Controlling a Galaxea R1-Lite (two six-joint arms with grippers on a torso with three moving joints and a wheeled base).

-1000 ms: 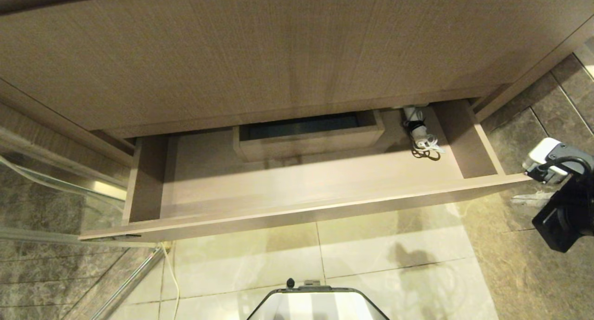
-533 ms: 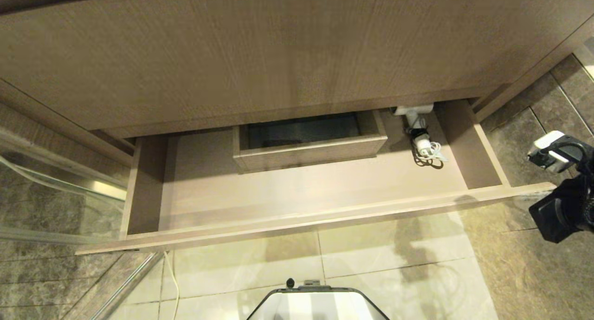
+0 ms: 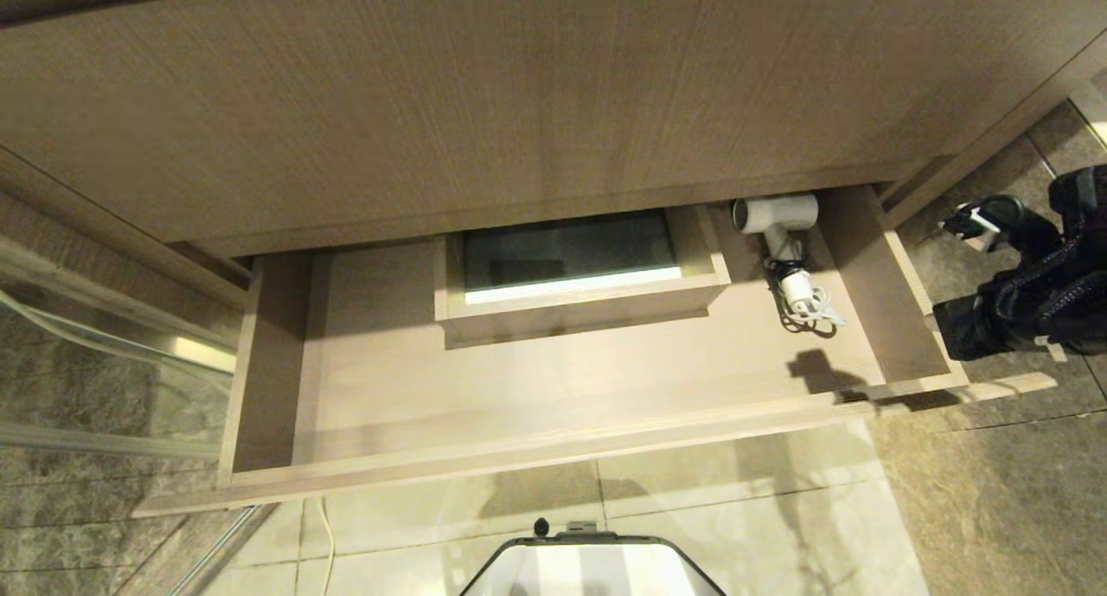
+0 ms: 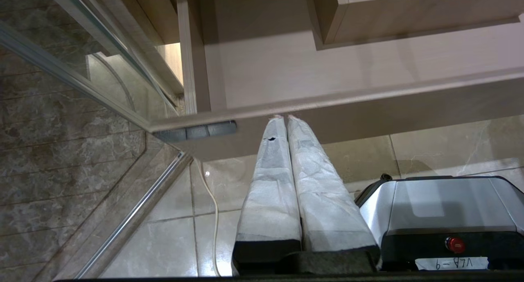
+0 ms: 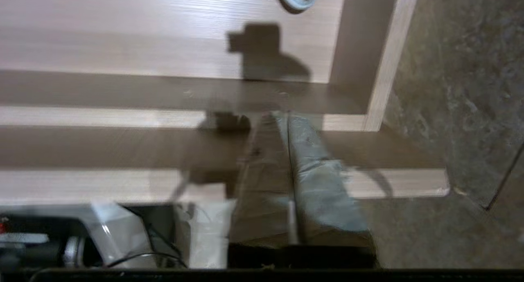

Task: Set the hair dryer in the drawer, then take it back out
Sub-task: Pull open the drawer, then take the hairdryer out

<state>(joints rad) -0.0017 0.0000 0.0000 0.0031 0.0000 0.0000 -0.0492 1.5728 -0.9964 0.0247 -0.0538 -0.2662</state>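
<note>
1. The drawer (image 3: 553,388) is pulled way out, and the hair dryer (image 3: 776,214) lies in its back right corner, just right of the boxed cut-out (image 3: 579,276), with its cord (image 3: 809,306) bundled toward the front.
2. The right gripper (image 5: 280,115) sits above the drawer's front right corner, fingers pressed together, holding nothing.
3. The left gripper (image 4: 285,117) is parked below the drawer front's left part, fingers together too.
</note>
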